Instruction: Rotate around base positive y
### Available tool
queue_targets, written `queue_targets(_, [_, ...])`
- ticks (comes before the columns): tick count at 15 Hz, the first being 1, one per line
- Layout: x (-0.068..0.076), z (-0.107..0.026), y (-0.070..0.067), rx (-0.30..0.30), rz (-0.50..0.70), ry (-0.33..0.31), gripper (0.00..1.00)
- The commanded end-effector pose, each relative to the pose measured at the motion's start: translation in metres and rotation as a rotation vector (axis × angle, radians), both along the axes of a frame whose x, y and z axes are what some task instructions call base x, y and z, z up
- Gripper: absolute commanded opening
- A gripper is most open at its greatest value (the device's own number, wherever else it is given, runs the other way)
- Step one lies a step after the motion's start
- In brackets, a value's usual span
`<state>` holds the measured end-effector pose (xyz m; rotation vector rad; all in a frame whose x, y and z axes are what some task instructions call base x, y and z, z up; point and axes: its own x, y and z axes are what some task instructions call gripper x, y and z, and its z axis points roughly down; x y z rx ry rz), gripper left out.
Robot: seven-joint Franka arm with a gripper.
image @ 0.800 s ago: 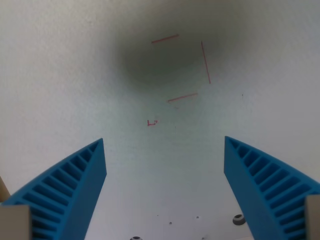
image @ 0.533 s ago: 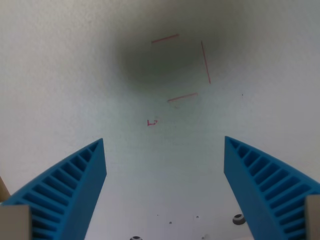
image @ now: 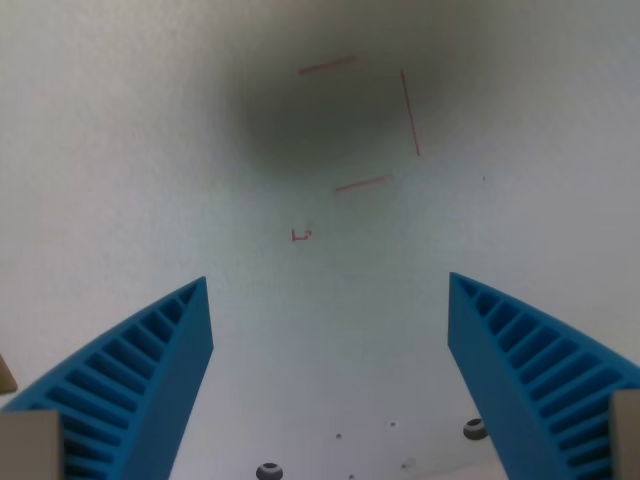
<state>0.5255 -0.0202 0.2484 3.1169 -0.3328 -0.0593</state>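
Note:
My gripper [image: 328, 290] is open and empty, its two blue ribbed fingers [image: 150, 370] spread wide at the bottom of the wrist view. It hangs above a white table surface [image: 120, 150]. Thin red pen lines [image: 410, 112] form part of a square on the surface at the top middle, with a small red mark [image: 301, 235] below them. A dark shadow [image: 310, 115] lies over the lines.
Two small dark screw holes [image: 269, 470] [image: 475, 430] sit in the surface near the bottom edge. A beige corner [image: 5, 372] shows at the wrist view's left edge.
The whole scene has shifted slightly up in the view, so the camera has moved. More of the screw holes shows at the bottom. The fingers stay the same width apart.

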Motion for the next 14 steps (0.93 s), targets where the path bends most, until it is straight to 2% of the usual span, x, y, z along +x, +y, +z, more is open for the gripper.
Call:
queue_targets(1, [0.0044, 0.0044, -0.0002, -0.001, 0.0, 0.127, 1.0])
queue_targets(14, [0.0044, 0.0044, -0.0002, -0.001, 0.0, 0.279, 1.0])
